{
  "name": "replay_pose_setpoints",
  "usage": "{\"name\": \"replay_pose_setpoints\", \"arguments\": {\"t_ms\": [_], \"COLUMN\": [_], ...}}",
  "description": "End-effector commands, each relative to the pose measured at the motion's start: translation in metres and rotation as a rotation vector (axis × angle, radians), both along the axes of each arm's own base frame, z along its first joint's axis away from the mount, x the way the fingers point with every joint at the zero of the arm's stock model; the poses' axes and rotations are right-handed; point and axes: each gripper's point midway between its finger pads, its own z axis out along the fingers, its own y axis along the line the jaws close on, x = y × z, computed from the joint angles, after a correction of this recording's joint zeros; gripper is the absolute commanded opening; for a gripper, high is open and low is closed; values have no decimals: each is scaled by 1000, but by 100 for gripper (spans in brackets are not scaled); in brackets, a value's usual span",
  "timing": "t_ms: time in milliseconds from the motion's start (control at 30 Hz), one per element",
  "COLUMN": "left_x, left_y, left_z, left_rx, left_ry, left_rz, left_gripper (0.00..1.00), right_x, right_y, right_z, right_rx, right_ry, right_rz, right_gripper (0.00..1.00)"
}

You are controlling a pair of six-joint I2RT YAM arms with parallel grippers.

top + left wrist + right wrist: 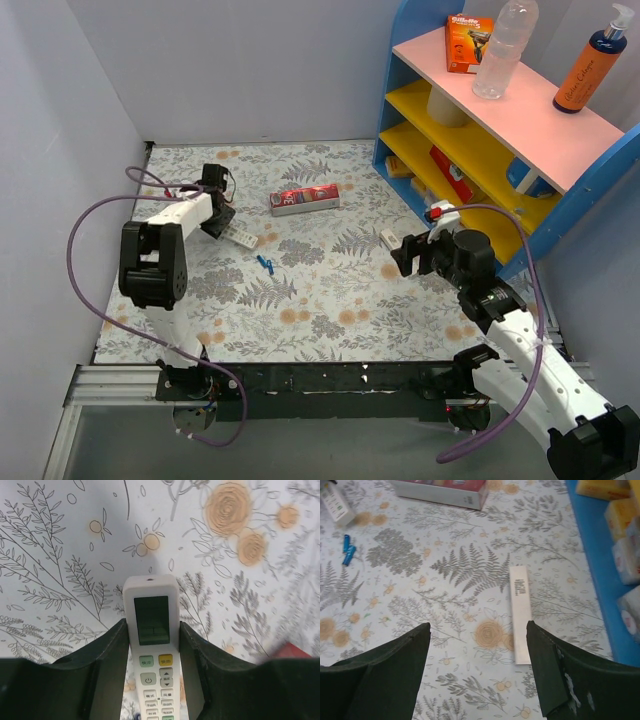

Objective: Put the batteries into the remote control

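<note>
The white remote control [151, 625] lies buttons-up on the floral mat, small in the top view [240, 237] and at the far-left corner of the right wrist view [336, 502]. My left gripper [152, 626] straddles it, both fingers pressed against its long sides beside the lower part of the screen; from above it sits at the mat's left [222, 222]. Two blue batteries [265, 263] lie together on the mat right of the remote, also in the right wrist view [348, 550]. My right gripper [478, 630] hovers open over the mat at the right [403, 252], holding nothing.
A slim white flat strip [519, 612] lies beside my right gripper's right finger. A red carton [305, 199] lies at the back of the mat. A blue shelf unit [500, 150] with bottles and boxes stands along the right. Grey walls close the left and back.
</note>
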Motion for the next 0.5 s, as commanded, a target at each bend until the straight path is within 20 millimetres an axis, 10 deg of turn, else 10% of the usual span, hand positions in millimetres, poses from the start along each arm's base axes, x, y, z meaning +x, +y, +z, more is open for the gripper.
{"name": "replay_pose_setpoints", "arguments": {"t_ms": [0,267,467], "left_x": [22,-16,-67], "left_y": [-13,-91,-151], "left_z": [89,197,229], "left_rx": [-52,-321,-498], "left_ry": [-321,-836,-982], "left_rz": [-140,-556,-853], "left_gripper": [0,0,0], "right_x": [-21,-56,-80], "right_y": [42,111,154], "right_z": [13,53,78], "right_rx": [184,529,699], "right_ry": [8,-3,43], "right_rz": [211,508,643], "right_gripper": [85,88,90]}}
